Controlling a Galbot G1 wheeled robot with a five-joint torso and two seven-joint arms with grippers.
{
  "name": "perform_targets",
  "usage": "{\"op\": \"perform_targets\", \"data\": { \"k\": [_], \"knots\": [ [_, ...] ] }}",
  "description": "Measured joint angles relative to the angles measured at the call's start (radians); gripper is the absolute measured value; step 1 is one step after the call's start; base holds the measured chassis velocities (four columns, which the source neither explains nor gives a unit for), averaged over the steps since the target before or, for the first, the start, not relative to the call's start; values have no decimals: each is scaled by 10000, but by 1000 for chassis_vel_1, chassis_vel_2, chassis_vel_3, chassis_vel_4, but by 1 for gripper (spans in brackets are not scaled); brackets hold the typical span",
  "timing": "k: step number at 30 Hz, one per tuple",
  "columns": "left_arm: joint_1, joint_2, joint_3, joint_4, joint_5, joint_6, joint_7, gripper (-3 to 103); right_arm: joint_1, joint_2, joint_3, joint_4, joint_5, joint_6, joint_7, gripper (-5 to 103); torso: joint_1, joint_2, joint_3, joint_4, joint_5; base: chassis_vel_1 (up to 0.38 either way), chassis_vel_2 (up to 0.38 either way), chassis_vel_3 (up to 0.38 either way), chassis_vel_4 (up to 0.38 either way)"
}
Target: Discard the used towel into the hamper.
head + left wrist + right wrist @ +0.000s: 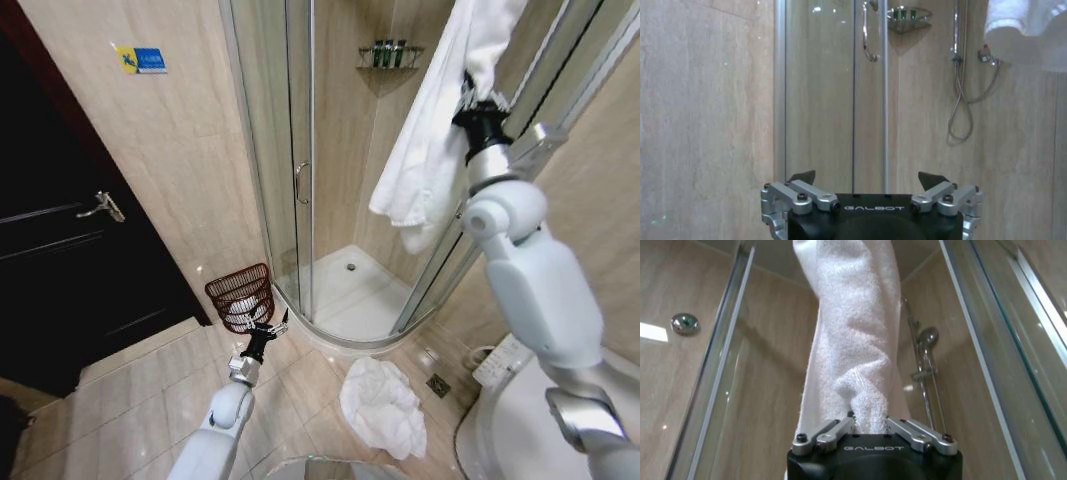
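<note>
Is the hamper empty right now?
No, something white already lies inside the hamper, visible through its ribs in the head view.

Towel [425,150] fluffy white terry cloth; hamper [241,296] openwork wire.

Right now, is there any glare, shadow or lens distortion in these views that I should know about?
Head view: wide-angle bending; the shower door frames bow and lean. Left wrist view: small glints at the top of the glass, and the shower hose casts a soft shadow on the wall. Right wrist view: a bright reflection on the wall beside the towel.
</note>
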State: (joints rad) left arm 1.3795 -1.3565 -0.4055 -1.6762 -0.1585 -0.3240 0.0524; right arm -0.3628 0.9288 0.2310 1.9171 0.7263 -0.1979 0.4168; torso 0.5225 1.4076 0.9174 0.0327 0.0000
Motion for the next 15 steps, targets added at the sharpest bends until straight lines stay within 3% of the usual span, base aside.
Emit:
{"op": "perform_targets", "data": {
  "k": [15],
  "knots": [
    [27,2,23,157,33,-125,-24,100,-2862,592,1406,668,-836,16,-749,8,0,-1,1,0,2,0,0,0,0]
  ]
}}
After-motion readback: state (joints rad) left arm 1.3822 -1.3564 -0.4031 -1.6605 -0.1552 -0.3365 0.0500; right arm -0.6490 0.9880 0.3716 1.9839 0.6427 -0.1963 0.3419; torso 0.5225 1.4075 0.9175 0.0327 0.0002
